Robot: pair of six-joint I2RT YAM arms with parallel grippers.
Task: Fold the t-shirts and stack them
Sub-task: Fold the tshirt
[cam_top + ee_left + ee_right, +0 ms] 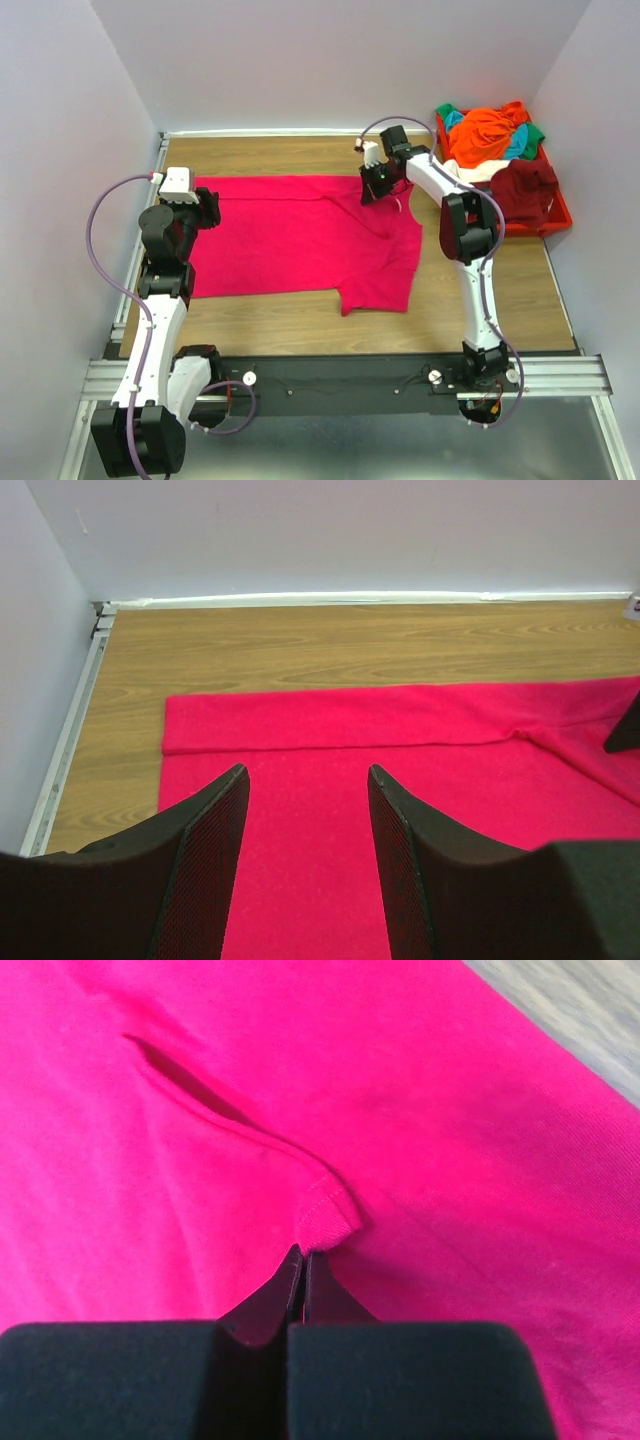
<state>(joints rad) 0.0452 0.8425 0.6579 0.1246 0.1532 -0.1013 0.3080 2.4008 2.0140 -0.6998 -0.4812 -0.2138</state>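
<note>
Right arm low over magenta t-shirt (290, 240)

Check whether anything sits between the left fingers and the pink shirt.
Nothing visible does. The left gripper is open, its fingers well above the pink shirt, with only bare cloth showing between them.

The table (300, 155) is a wood-grain surface closed in by pale walls on the left, far and right sides. One magenta t-shirt (300, 240) lies spread flat across its middle, with the far edge turned over in a narrow band and the right end reaching nearer the front. A red bin (556, 215) stands in the far right corner, apart from the shirt.
</note>
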